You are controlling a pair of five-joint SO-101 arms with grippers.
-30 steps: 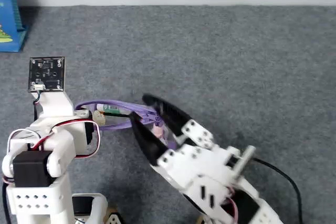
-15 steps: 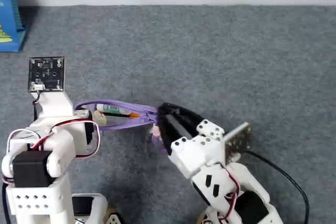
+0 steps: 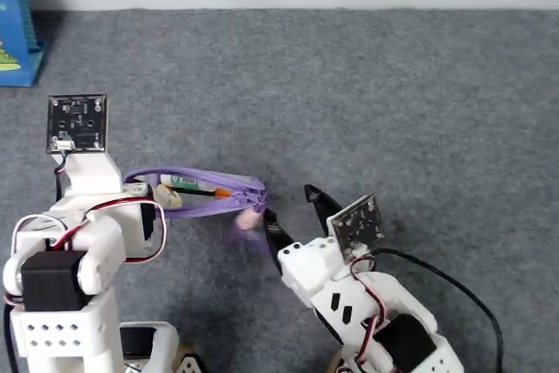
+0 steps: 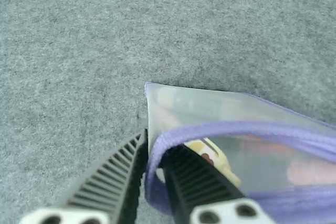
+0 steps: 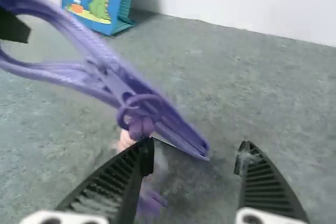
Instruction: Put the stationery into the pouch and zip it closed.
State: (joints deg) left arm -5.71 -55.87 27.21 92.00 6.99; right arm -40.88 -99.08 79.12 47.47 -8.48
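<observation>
Pouch point(image 3: 196, 191), purple and translucent, spans between my two arms over grey carpet point(image 3: 393, 85), mouth partly open, stationery visible inside. My left gripper point(image 4: 152, 145) is clamped on its rim at one end. My right gripper point(image 5: 194, 150) is spread wide and empty, one finger just beside the zipper pull point(image 5: 137, 116).

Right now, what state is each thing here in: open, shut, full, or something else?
Left gripper: shut on the edge of the pouch.
Right gripper: open, holding nothing.
Pouch: unzipped, mouth gaping.
Stationery: inside the pouch.
Zip pull: at the pouch's end near the right gripper, not gripped.
</observation>
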